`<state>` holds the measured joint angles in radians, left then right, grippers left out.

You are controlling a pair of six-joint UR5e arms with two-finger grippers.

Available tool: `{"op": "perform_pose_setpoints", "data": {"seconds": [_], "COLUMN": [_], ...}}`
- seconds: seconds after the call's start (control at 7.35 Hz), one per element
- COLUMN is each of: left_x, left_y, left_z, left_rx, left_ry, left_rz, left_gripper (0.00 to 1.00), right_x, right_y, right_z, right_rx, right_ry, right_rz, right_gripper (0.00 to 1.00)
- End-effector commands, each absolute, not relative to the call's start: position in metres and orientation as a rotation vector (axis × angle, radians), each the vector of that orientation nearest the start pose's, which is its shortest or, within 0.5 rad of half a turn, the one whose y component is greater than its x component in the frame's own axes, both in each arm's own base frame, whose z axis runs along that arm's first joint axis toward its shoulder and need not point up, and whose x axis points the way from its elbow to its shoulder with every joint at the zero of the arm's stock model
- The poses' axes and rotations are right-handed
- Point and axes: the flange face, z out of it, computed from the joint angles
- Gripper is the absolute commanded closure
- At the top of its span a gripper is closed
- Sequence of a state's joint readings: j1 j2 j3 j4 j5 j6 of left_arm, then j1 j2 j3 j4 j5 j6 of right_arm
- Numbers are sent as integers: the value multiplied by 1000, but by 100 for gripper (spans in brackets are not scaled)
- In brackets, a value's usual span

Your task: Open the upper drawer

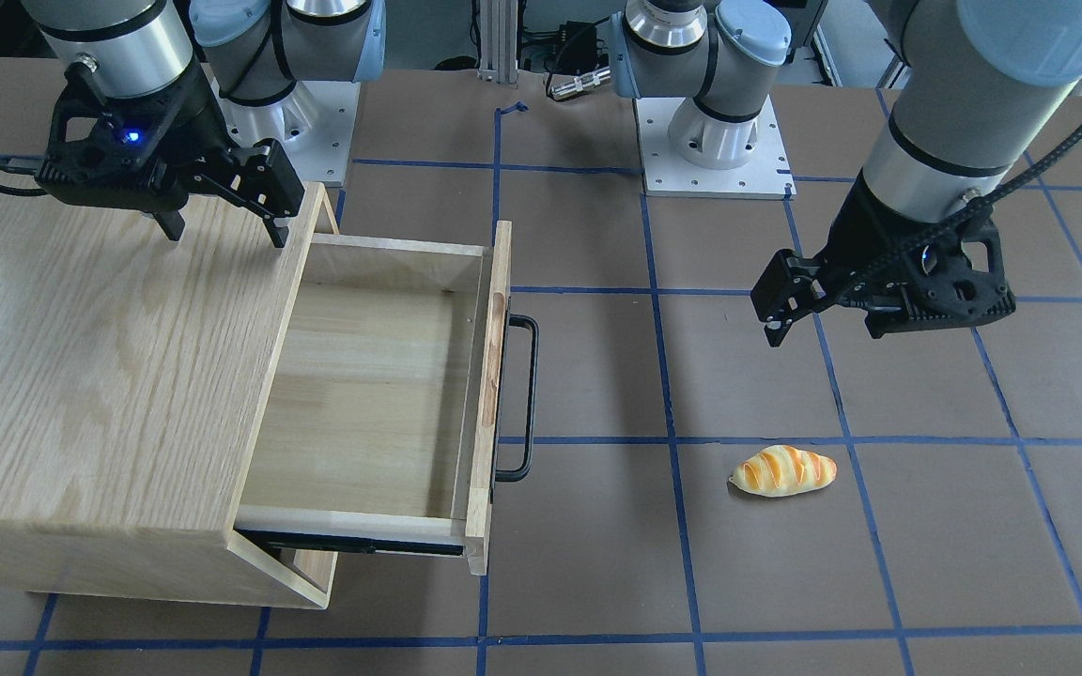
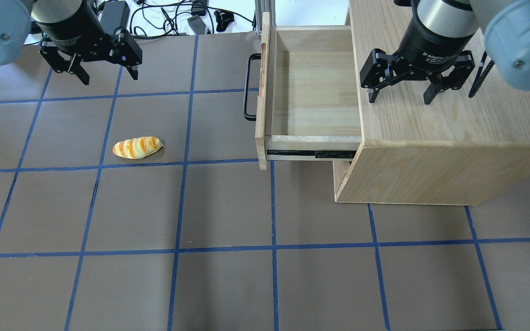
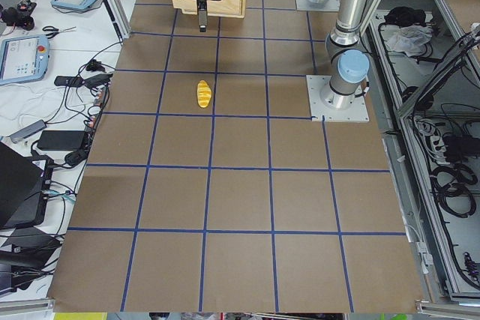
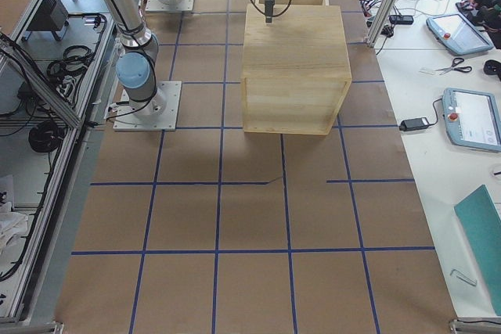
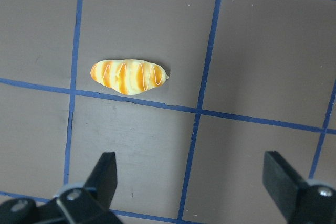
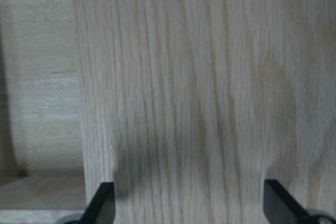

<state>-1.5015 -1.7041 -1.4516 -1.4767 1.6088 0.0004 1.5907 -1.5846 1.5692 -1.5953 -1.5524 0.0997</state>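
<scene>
The upper drawer is a shallow light-wood box. It stands pulled far out of the oak cabinet and is empty inside. Its black bar handle faces the table's middle. The drawer and handle also show in the front-facing view. My right gripper is open and empty, hovering over the cabinet top just behind the drawer opening; the right wrist view shows only wood grain between its fingers. My left gripper is open and empty above the table, well left of the handle.
A striped bread roll lies on the brown table, near my left gripper, and shows in the left wrist view. Blue tape lines grid the table. Cables and devices lie past the table's far edge.
</scene>
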Motion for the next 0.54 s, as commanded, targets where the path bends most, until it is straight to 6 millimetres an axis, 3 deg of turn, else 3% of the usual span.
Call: {"op": "perform_pose_setpoints", "data": {"seconds": [0.0,0.41], "left_x": [-94,-96], "left_y": [-546,-537], "left_z": [497,495], "left_rx": [-35,-33], "left_ry": [3105,3108], "left_rz": [-131,-124], "left_gripper": [0,0], "right_x": [145,145], "right_y": [-487,-487], "right_z": [498,498], "right_rx": [124,124], "right_ry": [3118,3118], "right_rz": [-60,-60], "right_gripper": [0,0]}}
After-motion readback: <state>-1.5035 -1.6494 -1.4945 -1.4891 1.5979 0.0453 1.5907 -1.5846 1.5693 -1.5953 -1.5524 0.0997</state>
